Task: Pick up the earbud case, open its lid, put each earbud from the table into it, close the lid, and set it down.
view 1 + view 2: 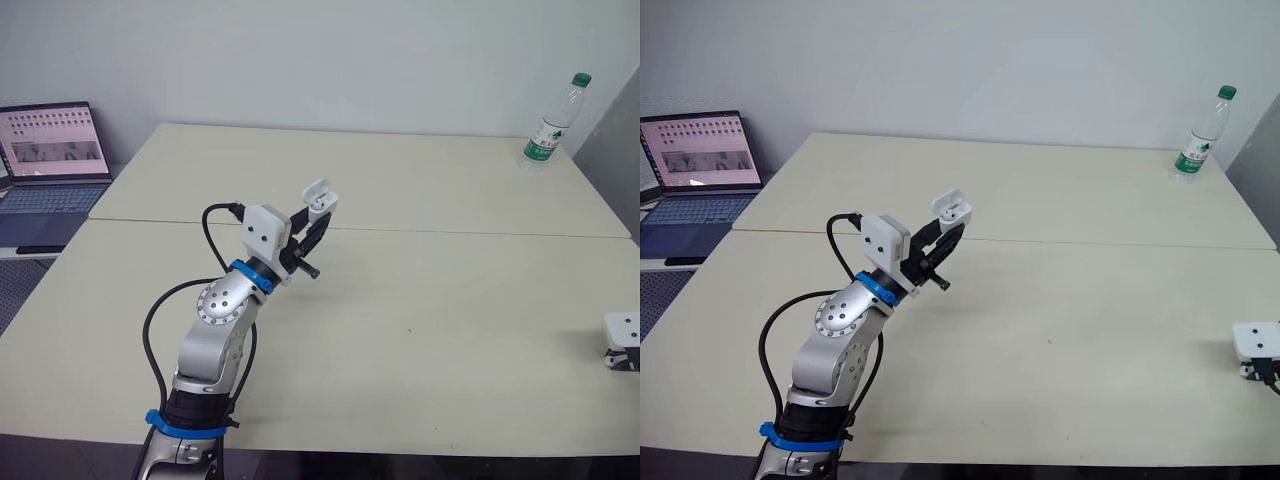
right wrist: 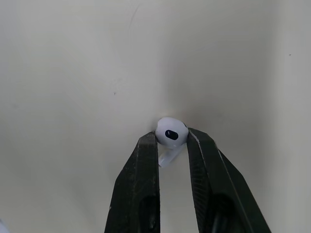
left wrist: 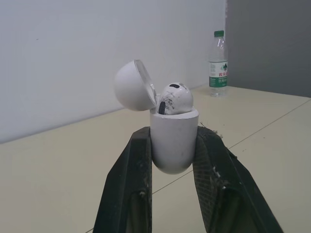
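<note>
My left gripper (image 3: 173, 145) is shut on the white earbud case (image 3: 174, 143), held up above the middle of the table (image 1: 450, 300). The case's lid (image 3: 132, 86) stands open, and one earbud (image 3: 175, 98) sits in it. In the left eye view the case (image 1: 319, 200) shows at the tip of the raised left arm. At the table's right edge, my right gripper (image 2: 171, 141) is shut on a second white earbud (image 2: 170, 133), its stem lying sideways between the fingers just over the tabletop. The right wrist housing (image 1: 622, 330) peeks in there.
A clear water bottle (image 1: 550, 125) with a green cap stands at the far right corner. A laptop (image 1: 52, 165) sits open on a lower surface to the left. A seam (image 1: 480, 232) runs across the table between its two halves.
</note>
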`<control>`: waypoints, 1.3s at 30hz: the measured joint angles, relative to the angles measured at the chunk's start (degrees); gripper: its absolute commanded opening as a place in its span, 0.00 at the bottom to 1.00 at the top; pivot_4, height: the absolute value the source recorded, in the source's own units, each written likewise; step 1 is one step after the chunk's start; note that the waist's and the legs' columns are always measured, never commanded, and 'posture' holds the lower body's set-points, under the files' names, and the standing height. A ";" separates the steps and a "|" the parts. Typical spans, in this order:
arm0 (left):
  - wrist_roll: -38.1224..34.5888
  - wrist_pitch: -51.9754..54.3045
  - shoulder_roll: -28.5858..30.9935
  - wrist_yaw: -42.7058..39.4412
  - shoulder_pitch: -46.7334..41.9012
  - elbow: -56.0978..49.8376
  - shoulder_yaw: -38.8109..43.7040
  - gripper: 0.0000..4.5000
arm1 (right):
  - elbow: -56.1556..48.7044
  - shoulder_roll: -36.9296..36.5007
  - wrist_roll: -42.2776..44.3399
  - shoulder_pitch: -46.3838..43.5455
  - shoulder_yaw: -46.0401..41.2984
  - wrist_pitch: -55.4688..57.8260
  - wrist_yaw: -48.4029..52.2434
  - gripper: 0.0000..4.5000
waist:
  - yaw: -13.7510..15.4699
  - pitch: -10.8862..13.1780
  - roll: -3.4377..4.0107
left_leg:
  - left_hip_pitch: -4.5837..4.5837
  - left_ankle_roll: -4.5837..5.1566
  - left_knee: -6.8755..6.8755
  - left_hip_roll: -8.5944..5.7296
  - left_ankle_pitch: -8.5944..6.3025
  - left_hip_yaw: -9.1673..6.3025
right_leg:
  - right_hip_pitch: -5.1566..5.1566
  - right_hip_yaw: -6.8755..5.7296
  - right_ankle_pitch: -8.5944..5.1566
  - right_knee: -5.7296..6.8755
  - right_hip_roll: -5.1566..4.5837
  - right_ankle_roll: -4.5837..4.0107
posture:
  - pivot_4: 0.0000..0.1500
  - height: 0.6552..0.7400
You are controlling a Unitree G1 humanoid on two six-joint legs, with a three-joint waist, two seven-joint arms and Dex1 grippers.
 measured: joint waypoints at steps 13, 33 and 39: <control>-0.02 -0.02 0.04 -0.31 -0.05 -0.03 -0.06 0.17 | -13.67 6.46 16.34 2.70 -7.20 19.38 7.33 0.10 | -0.58 0.00 0.04 | 0.05 0.00 -0.03 0.05 0.00 0.00 | 0.00 0.02 0.00 0.07 0.05 -0.01 | 1.00 1.00; -0.88 1.16 -0.70 -1.58 -2.03 0.22 -1.65 0.17 | -65.76 51.13 43.93 -14.61 -13.81 66.73 -42.04 0.10 | 0.40 -0.01 0.06 | -1.05 -0.03 0.05 -0.05 0.00 -0.26 | -0.99 -0.22 0.01 0.13 0.00 0.01 | 1.00 1.00; -1.85 1.82 -1.16 -1.71 -3.02 0.25 -1.68 0.17 | -65.79 53.59 39.75 -13.30 -10.37 60.37 -43.36 0.10 | 0.08 0.00 0.06 | -1.04 -0.03 0.03 0.02 0.00 -0.29 | -1.01 -0.24 0.01 0.15 0.06 0.00 | 1.00 1.00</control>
